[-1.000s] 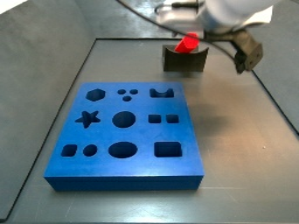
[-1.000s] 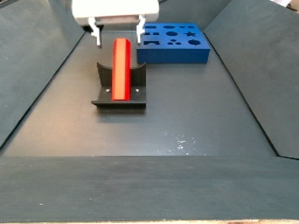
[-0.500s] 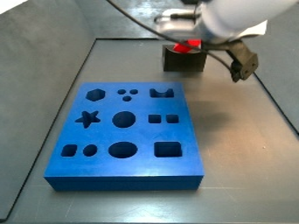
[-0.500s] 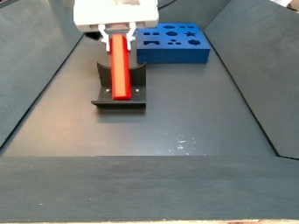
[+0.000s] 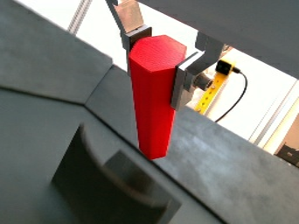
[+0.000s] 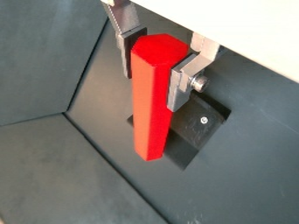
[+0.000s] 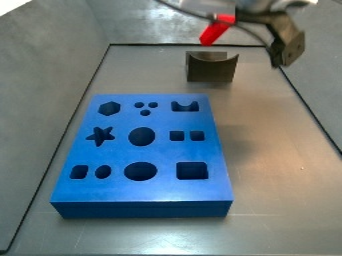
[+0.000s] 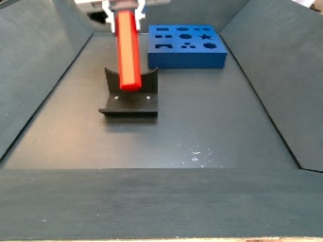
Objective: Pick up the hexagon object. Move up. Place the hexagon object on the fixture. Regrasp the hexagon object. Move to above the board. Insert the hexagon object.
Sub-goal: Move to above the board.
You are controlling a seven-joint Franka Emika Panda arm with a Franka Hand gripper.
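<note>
My gripper (image 5: 156,57) is shut on one end of the red hexagon object (image 5: 153,101), which hangs lengthwise from the silver fingers (image 6: 183,76) in both wrist views. In a side view the hexagon object (image 7: 218,31) is in the air, tilted, clearly above the dark fixture (image 7: 211,66), and the gripper (image 7: 230,17) is at the frame's upper edge. In a side view the hexagon object (image 8: 127,47) reaches down toward the fixture (image 8: 130,99), whose notch holds nothing. The blue board (image 7: 144,150) with its shaped holes lies apart from the fixture.
Sloped dark walls (image 7: 60,110) enclose the grey floor on both sides. The board (image 8: 187,45) sits against the far end in a side view. A yellow part with a cable (image 5: 216,83) shows behind the gripper in a wrist view.
The gripper has closed on the hexagon object's end and lifted it off the fixture, where it lay before. The bar now hangs from the fingers above the fixture.
</note>
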